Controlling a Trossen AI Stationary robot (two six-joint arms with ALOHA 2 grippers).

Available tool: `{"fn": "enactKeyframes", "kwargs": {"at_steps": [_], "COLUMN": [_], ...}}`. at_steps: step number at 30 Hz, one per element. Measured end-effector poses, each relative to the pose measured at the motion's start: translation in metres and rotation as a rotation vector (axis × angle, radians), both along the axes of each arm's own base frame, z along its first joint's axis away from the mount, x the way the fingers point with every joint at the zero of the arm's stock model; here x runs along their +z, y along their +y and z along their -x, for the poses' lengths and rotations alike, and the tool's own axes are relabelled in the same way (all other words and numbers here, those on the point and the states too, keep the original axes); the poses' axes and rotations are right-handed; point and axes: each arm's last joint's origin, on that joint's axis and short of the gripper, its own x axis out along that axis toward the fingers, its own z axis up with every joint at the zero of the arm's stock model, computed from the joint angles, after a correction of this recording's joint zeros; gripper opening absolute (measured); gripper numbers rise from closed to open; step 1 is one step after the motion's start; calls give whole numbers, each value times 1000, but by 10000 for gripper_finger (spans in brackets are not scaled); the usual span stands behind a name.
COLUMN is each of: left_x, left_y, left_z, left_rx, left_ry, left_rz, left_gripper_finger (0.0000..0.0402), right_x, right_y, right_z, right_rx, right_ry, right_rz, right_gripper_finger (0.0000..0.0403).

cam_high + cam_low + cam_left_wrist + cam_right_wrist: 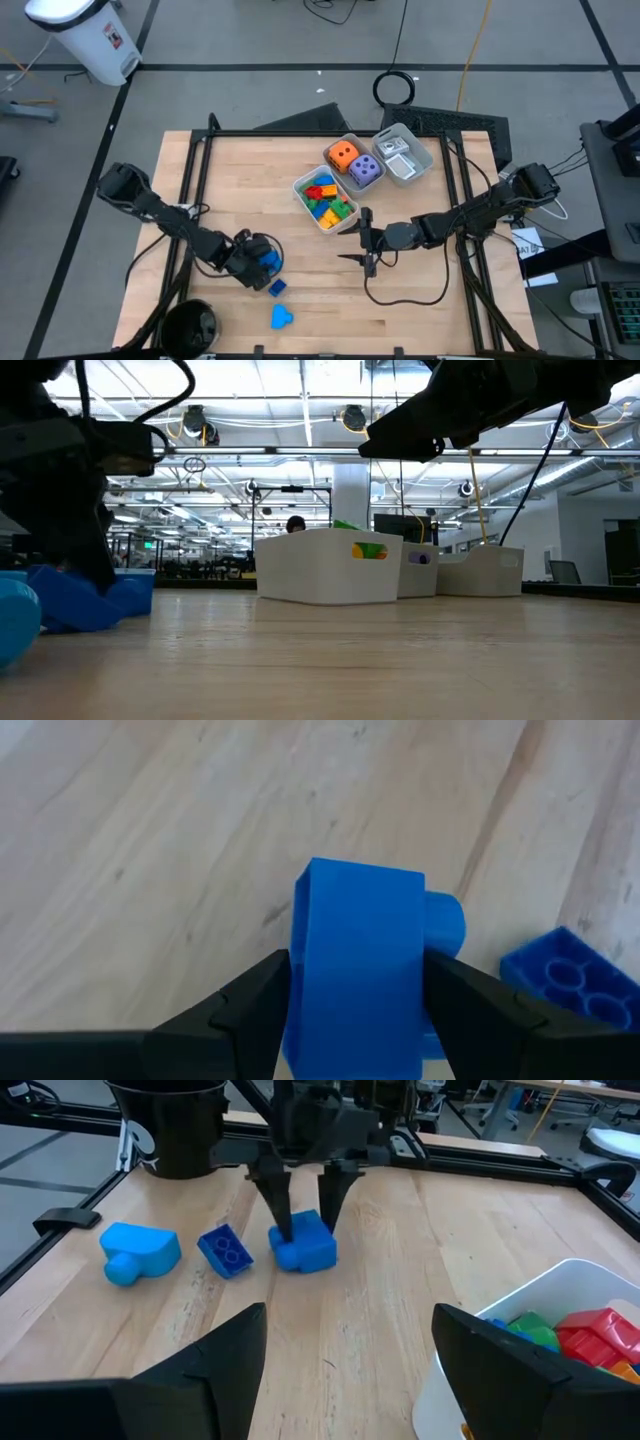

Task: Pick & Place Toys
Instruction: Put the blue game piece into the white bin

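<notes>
Left gripper [355, 1010] is clamped on a blue brick [362, 960], seemingly grounded; next, lift toward the brick tray [305, 205]. Right gripper [366, 243] waits, fingers apart.

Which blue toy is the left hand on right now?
Start at the left hand near the table's front-left. Three blue toys sit there; the big blue brick is between its fingers. The small studded blue brick and the rounded light-blue piece beside it lie free.

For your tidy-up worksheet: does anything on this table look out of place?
Yes. Three blue toys lie loose on the wood, away from the tray of bricks: a blue brick between the left gripper's fingers, a small studded brick and a light blue piece.
</notes>
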Motion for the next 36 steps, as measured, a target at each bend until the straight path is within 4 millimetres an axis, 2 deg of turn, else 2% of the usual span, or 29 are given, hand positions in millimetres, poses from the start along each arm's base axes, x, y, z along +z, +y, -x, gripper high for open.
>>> {"fn": "enactKeyframes", "kwargs": {"at_steps": [8, 16, 19, 23, 32, 36], "left_x": [1, -13, -15, -13, -7, 7], "left_y": [-3, -1, -3, -5, 3, 6], "left_z": [-4, -12, -17, -23, -37, -47], "left_rx": [-86, -92, -130, -207, -216, -264], "left_ry": [-36, -19, -51, -118, -212, -247], "left_rz": [-3, -48, -51, -68, -112, -157], "left_gripper_finger": [227, 227, 209, 167, 167, 163], "right_x": [0, 0, 0, 0, 0, 0], "right_y": [0, 0, 0, 0, 0, 0], "right_z": [0, 0, 0, 0, 0, 0], "right_rx": [0, 0, 0, 0, 0, 0], "right_ry": [0, 0, 0, -1, 0, 0], "right_rz": [0, 0, 0, 0, 0, 0], "right_gripper_finger": [256, 256, 256, 256, 256, 256]}}
